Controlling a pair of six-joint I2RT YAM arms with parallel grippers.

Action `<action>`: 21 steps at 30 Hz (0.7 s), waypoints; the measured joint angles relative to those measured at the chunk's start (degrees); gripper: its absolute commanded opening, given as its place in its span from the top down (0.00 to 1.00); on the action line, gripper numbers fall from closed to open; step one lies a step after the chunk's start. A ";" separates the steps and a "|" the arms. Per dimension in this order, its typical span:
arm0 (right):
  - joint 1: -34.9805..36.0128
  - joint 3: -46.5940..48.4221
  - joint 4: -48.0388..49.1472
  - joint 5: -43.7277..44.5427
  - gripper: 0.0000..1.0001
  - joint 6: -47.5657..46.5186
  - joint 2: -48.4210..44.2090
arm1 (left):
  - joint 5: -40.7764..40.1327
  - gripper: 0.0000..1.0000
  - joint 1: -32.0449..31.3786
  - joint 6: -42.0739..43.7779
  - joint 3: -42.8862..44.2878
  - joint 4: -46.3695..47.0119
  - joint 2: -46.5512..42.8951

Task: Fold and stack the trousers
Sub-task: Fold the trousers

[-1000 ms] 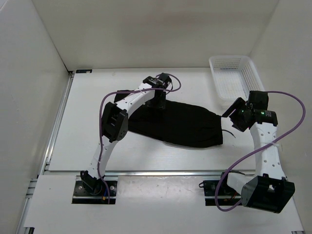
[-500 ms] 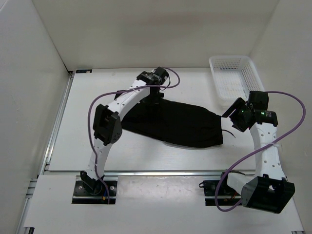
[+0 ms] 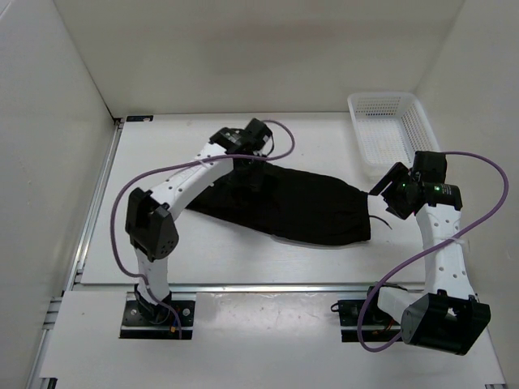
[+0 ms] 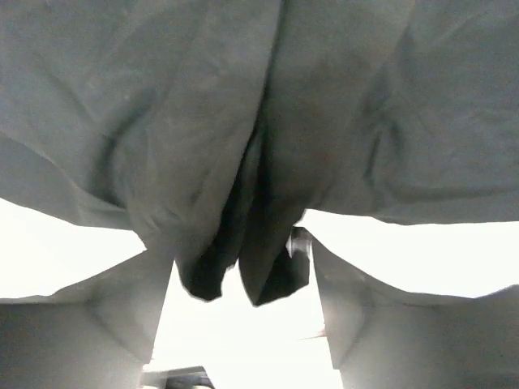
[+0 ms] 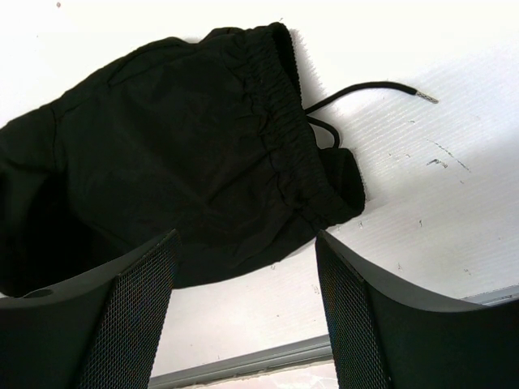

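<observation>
The black trousers (image 3: 300,207) lie spread across the middle of the table, waistband at the right end. My left gripper (image 3: 247,173) is over their far left part. In the left wrist view my left gripper (image 4: 241,255) is open around a bunched fold of the trousers (image 4: 243,121), which hangs between the fingers (image 4: 130,308). My right gripper (image 3: 388,185) hovers open and empty just right of the waistband. In the right wrist view my right gripper (image 5: 243,243) is above the elastic waistband (image 5: 276,138), with the drawstring (image 5: 373,85) lying loose on the table.
A white mesh basket (image 3: 391,126) stands at the back right, close behind my right gripper. White walls close in the table on the left, back and right. A metal rail (image 3: 268,288) runs along the table's near edge.
My left arm has swung to the left, its elbow well out, and the trousers' left part has stayed in place. The right arm has not moved.
</observation>
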 measured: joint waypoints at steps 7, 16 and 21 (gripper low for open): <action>0.00 0.00 -0.09 0.17 0.27 0.00 -0.37 | 1.97 0.00 -2.73 -2.08 2.27 -0.66 9.44; 0.00 0.00 -0.87 0.59 0.27 -0.22 -0.72 | 2.01 0.07 16.65 2.32 11.93 1.29 3.08; 0.00 0.00 -1.09 0.59 0.27 -0.66 -0.72 | 6.80 0.00 30.99 5.95 4.66 5.14 4.96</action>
